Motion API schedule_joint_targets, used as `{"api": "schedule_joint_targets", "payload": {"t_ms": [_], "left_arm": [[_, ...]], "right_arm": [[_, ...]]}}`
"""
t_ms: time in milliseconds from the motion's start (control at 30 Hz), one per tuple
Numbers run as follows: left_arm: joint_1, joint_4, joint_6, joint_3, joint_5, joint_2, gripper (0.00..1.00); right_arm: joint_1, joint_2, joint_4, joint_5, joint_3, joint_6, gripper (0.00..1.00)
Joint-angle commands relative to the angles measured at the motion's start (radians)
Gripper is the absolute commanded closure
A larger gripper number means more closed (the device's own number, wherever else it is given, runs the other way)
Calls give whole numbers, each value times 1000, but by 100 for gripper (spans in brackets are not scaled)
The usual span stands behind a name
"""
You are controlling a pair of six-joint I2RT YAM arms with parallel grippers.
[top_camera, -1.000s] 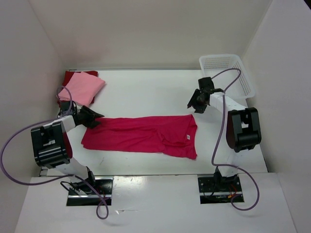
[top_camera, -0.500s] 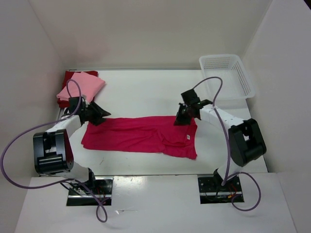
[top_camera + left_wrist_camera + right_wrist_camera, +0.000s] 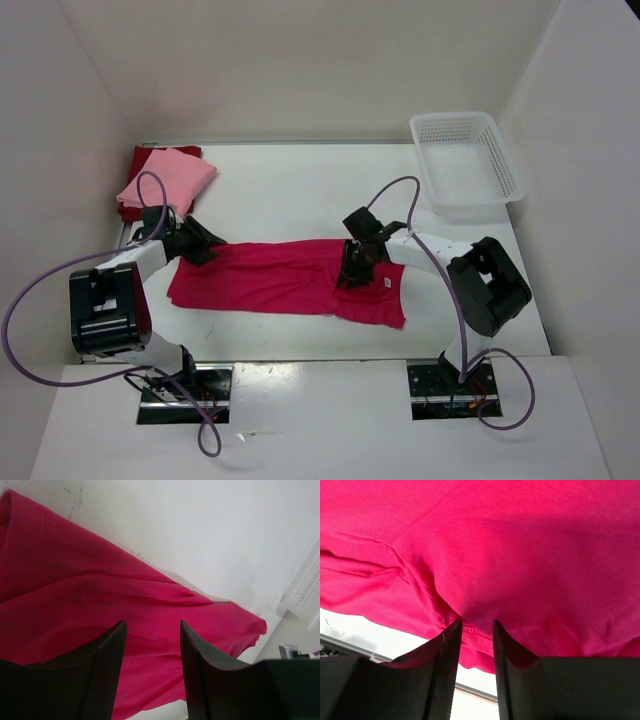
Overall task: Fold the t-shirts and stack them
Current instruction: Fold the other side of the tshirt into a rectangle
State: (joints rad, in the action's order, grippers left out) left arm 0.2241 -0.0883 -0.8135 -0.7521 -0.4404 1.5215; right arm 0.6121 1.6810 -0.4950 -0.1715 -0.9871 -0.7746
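Note:
The crimson-magenta t-shirt lies spread flat across the middle of the table. My left gripper is open just over its far left corner; in the left wrist view the gripper has the shirt under it and nothing between the fingers. My right gripper is on the shirt's right part. In the right wrist view the gripper stands narrowly open, tips pressed on the cloth at a stitched hem. The light pink t-shirt lies folded on the dark red t-shirt at the back left.
A white lattice basket stands at the back right; its edge shows in the left wrist view. White walls close in the table on the left, back and right. Purple cables loop from both arms.
My right gripper has moved left and nearer, from beside the basket onto the crimson shirt's right part. My left gripper has stayed at the shirt's far left corner.

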Motion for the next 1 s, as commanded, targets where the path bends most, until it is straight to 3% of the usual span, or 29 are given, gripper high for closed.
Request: {"api": "schedule_joint_targets", "payload": {"t_ms": [0, 67, 133, 267, 567, 800, 867, 967], "left_arm": [[3, 27, 13, 11, -14, -6, 46], [3, 27, 13, 11, -14, -6, 46], [3, 36, 13, 11, -23, -6, 46], [3, 36, 13, 11, -23, -6, 46], [3, 36, 13, 20, -23, -6, 46], [3, 36, 13, 20, -23, -6, 46], [3, 36, 13, 20, -23, -15, 46], [3, 45, 13, 20, -23, -15, 46]], "right_arm": [[11, -20, -19, 41, -54, 8, 63], [21, -20, -19, 53, -71, 8, 78], [32, -20, -28, 64, -90, 8, 79], [32, 25, -19, 8, -114, 18, 64], [60, 45, -10, -13, -114, 18, 59], [69, 54, 2, -49, -104, 18, 64], [78, 63, 3, -59, -116, 18, 77], [87, 63, -13, -49, -140, 18, 82]]}}
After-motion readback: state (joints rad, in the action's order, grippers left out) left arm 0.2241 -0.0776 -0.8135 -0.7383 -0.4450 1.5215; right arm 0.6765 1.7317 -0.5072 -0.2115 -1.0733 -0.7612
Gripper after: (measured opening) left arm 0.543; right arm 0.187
